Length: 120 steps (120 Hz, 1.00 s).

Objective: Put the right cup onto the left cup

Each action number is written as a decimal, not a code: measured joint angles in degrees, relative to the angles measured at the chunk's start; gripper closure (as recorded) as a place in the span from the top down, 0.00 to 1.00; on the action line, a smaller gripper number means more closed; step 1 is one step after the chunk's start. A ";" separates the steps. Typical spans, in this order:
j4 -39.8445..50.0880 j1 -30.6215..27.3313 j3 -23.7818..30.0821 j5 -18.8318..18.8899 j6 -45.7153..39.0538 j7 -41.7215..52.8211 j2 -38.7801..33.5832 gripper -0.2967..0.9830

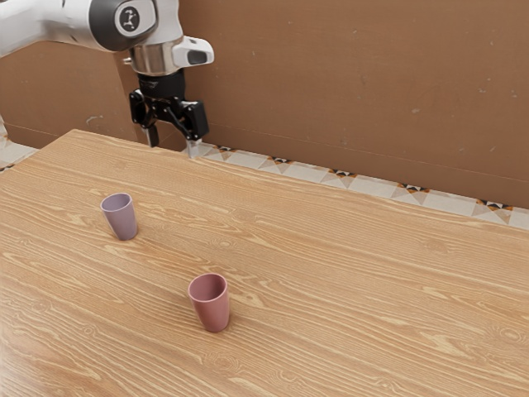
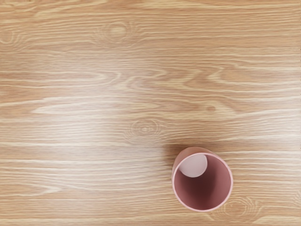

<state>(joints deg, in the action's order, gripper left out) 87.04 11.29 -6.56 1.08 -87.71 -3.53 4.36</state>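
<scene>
The pink cup [image 1: 213, 312], empty, and purple cup [image 1: 124, 222] stand upright, apart, the end effector [image 1: 173, 148] spread.

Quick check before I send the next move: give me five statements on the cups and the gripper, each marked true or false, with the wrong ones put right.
1. The pink cup and the purple cup stand apart on the table. True.
2. The purple cup lies on its side. False: it stands upright, mouth up.
3. The gripper is open and holds neither cup. True.
4. The cup seen in the wrist view is the purple one. False: it is the pink one.
5. In the exterior view, the pink cup appears farther from the gripper than the purple cup does. True.
</scene>
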 joint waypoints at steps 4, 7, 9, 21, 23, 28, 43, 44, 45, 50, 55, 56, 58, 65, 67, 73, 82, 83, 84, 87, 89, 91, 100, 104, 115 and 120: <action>0.00 0.06 0.04 0.00 -0.01 -0.01 0.00 0.77; -0.01 0.07 0.08 0.02 -0.02 -0.01 0.00 0.77; -0.02 0.07 0.10 0.02 -0.03 -0.01 0.02 0.77; -0.05 -0.02 0.14 -0.01 -0.06 0.12 0.08 0.77; -0.04 -0.04 0.14 -0.03 -0.07 0.18 0.15 0.77; 0.01 -0.16 0.24 -0.05 -0.10 0.31 0.39 0.77; 0.36 -0.04 0.87 -0.09 -0.46 0.64 1.93 0.77; 0.41 0.01 0.93 -0.10 -0.49 0.66 2.02 0.77; 0.46 0.07 0.98 -0.12 -0.54 0.67 2.12 0.77; 0.71 0.36 1.17 -0.27 -0.84 0.75 2.65 0.77; 0.86 0.60 1.30 -0.40 -1.22 0.83 3.46 0.77; 0.91 0.64 1.31 -0.42 -1.31 0.84 3.62 0.77; 1.13 0.70 1.35 -0.46 -1.53 0.87 3.90 0.77; 2.41 0.78 1.51 -0.56 -2.49 0.97 4.40 0.77; 2.86 0.77 1.58 -0.58 -2.82 1.00 4.47 0.77; 4.69 0.79 1.73 -0.63 -4.23 1.09 4.65 0.77; 6.64 0.82 1.80 -0.67 -6.58 1.23 5.43 0.77; 6.77 0.83 1.80 -0.68 -6.84 1.25 5.56 0.77; 6.89 0.82 1.81 -0.68 -7.08 1.26 5.69 0.77; 7.15 0.85 1.85 -0.69 -7.80 1.30 6.16 0.77; 7.36 0.89 1.86 -0.70 -8.26 1.33 6.45 0.77; 7.63 0.93 1.87 -0.70 -8.74 1.36 6.68 0.77; 9.53 0.97 2.14 -0.73 -11.06 1.47 7.14 0.77; 10.57 0.97 2.19 -0.77 -12.16 1.51 7.21 0.77; 13.83 0.88 2.69 -1.37 -15.34 1.63 7.17 0.77; 15.20 0.94 3.13 -1.55 -16.76 1.67 7.05 0.77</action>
<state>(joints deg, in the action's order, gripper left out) 102.23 12.23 -3.43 -0.47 -104.47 -1.87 11.41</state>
